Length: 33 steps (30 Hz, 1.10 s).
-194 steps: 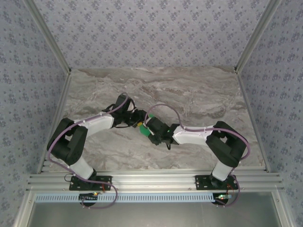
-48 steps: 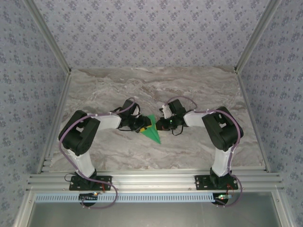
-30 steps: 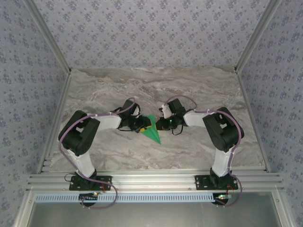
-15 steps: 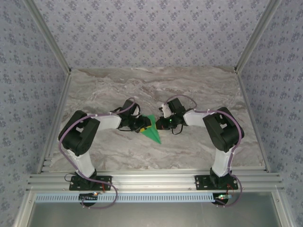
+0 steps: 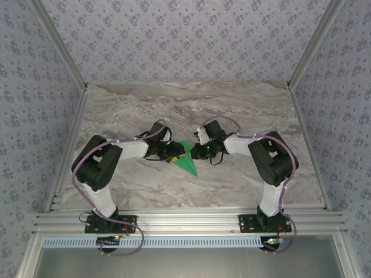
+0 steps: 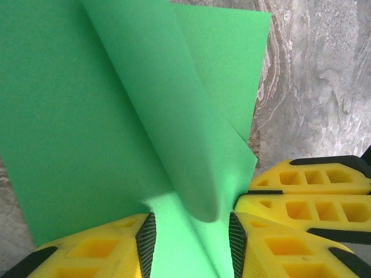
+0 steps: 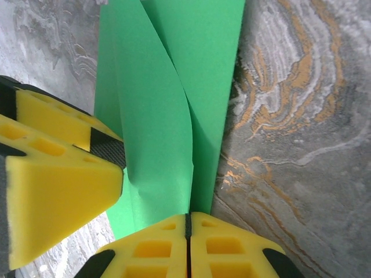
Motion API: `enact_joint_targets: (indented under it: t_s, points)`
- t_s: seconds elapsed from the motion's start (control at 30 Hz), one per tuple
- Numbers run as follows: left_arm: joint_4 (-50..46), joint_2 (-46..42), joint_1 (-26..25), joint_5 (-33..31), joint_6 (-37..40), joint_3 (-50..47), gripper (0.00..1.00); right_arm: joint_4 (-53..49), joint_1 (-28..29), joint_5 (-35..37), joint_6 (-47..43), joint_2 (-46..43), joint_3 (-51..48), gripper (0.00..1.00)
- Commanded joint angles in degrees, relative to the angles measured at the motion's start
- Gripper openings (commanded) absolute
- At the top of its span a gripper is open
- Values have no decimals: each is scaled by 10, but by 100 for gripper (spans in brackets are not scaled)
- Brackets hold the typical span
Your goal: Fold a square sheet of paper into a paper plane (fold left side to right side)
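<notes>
The bright green pointed paper plane (image 5: 186, 161) lies on the grey marble table (image 5: 243, 110). The left fingers (image 6: 148, 237) stand apart around its raised fold. The right fingers (image 7: 226, 246) are together at its edge.

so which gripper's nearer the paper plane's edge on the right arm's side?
Right. The right gripper is shut with its tips at that edge of the paper plane; the left gripper sits further in, jaws open astride the raised centre flap.

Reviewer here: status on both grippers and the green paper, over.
Left gripper open, straddling raised fold of paper plane. Right gripper shut, at its right-side edge. Grippers crowd each other; no other obstruction seen.
</notes>
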Motion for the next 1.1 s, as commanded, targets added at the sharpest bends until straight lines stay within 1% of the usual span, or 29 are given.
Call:
enact_joint_targets:
  t_s: [0.0, 0.17, 0.43, 0.53, 0.73, 0.9, 1.07]
  points:
    - [-19, 1, -3, -10, 6, 7, 41, -25, 4, 17, -11, 10, -3, 9]
    - [-26, -10, -3, -10, 10, 11, 41, -41, 7, 27, -19, 19, 6, 9]
    - [-64, -41, -2, -17, 28, 39, 41, -47, 11, 29, -23, 30, 9, 9]
    - [-67, -39, -2, -14, 29, 52, 37, -50, 11, 31, -24, 31, 10, 9]
    - [-64, -5, -2, 2, 29, 86, 29, -58, 13, 37, -28, 30, 14, 9]
    - [-58, 33, -3, 16, 28, 112, 27, -62, 17, 37, -30, 30, 16, 9]
    - [-60, 55, -3, 12, 31, 117, 27, -67, 18, 41, -34, 30, 18, 9]
